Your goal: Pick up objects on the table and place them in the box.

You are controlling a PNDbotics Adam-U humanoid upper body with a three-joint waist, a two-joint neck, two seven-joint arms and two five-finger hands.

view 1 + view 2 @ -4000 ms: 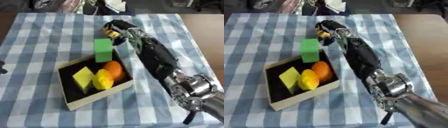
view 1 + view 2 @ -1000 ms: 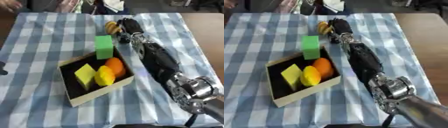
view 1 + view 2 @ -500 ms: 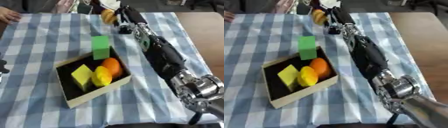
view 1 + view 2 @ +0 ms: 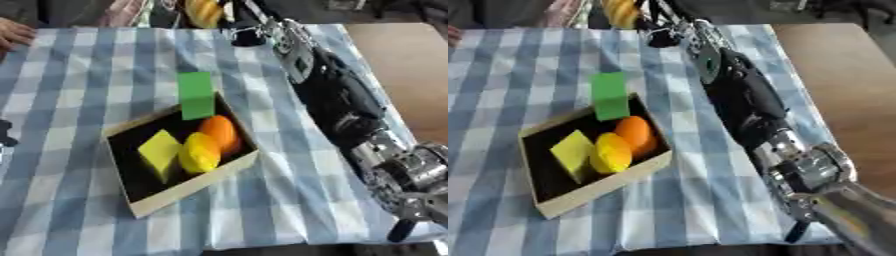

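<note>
My right arm stretches from the lower right up to the table's far edge. There my right hand (image 4: 248, 26) is shut on a yellow-orange rounded object (image 4: 203, 10), held up above the cloth. The open cardboard box (image 4: 189, 186) sits mid-table with a yellow block (image 4: 159, 150), a yellow round fruit (image 4: 200, 152) and an orange fruit (image 4: 220, 132) inside. A green block (image 4: 196, 95) stands tilted at the box's far rim. A dark bit of my left hand (image 4: 4, 134) shows at the left edge.
A blue-and-white checked cloth (image 4: 96, 75) covers the table. A person's hand (image 4: 13, 32) rests on its far left corner. Bare brown tabletop (image 4: 402, 75) lies to the right of the cloth. People and clutter stand beyond the far edge.
My right hand has risen from the cloth toward the far edge, carrying the yellow-orange object. The box's contents and the green block have stayed put; the camera view has shifted.
</note>
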